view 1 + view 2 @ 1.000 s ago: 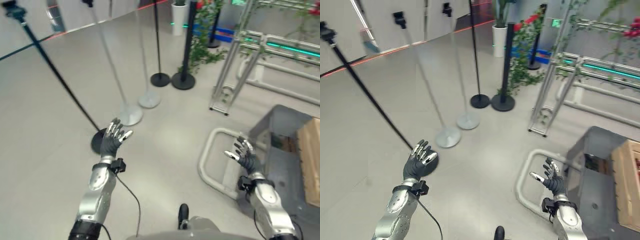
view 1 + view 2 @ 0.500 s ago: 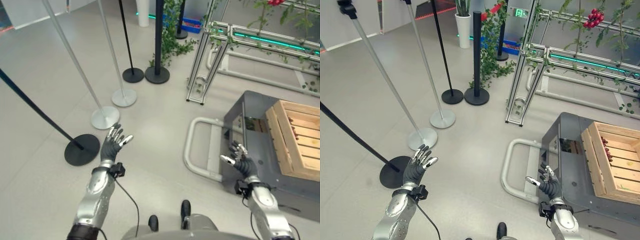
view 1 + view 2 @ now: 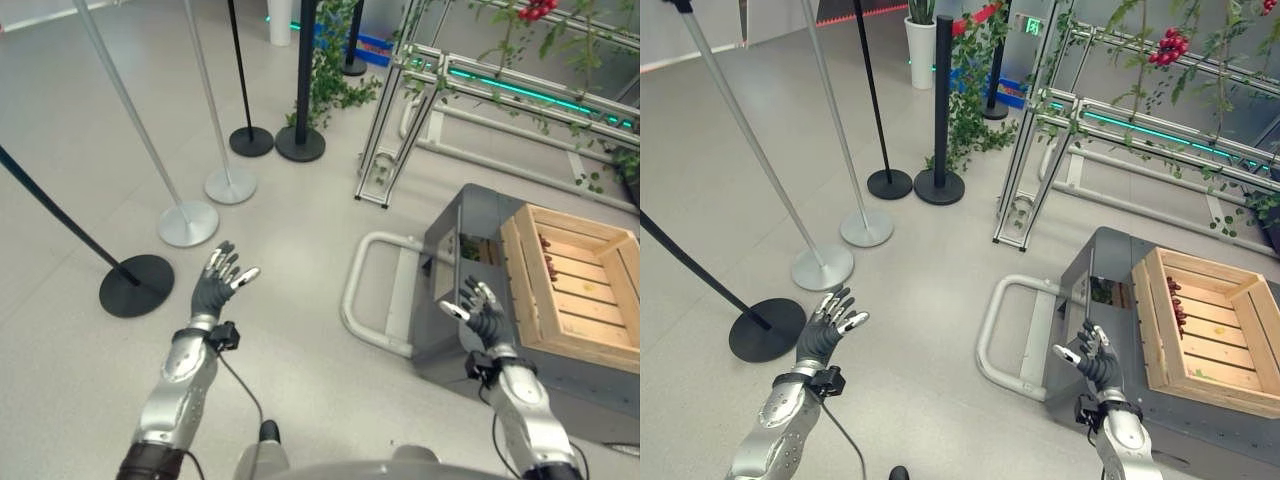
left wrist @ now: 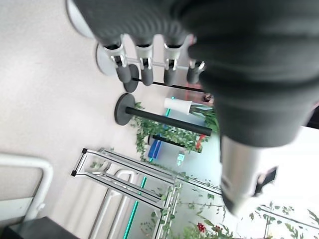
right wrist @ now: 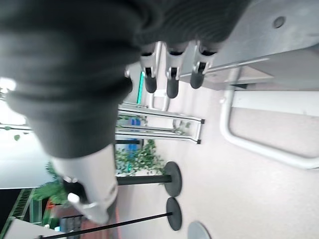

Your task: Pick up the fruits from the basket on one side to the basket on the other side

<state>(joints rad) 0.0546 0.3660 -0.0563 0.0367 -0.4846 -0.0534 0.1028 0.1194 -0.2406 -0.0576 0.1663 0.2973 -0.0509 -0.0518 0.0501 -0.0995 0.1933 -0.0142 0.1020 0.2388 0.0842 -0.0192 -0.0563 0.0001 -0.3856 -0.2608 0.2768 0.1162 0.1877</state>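
Note:
A slatted wooden crate (image 3: 572,288) rests on a grey cart (image 3: 1095,275) at the right. A few small dark red fruits (image 3: 1175,303) lie along its inner left wall. My right hand (image 3: 477,306) is raised, open and empty, just in front of the cart's near left corner, short of the crate. My left hand (image 3: 221,284) is held up open and empty over the bare floor at the left, far from the crate. In the wrist views the fingers (image 4: 144,69) of the left hand and the fingers (image 5: 170,82) of the right hand are straight and hold nothing.
The cart's bent tube handle (image 3: 368,295) sticks out towards the left. Several stanchion posts with round bases (image 3: 137,286) (image 3: 188,223) (image 3: 300,143) stand on the floor at the left and back. A metal frame rack (image 3: 400,150) with climbing plants and red fruit (image 3: 1168,45) stands behind the cart.
The whole picture has shifted, so the camera has moved: the cart and crate now show more fully at the right. Both hands stay raised and open.

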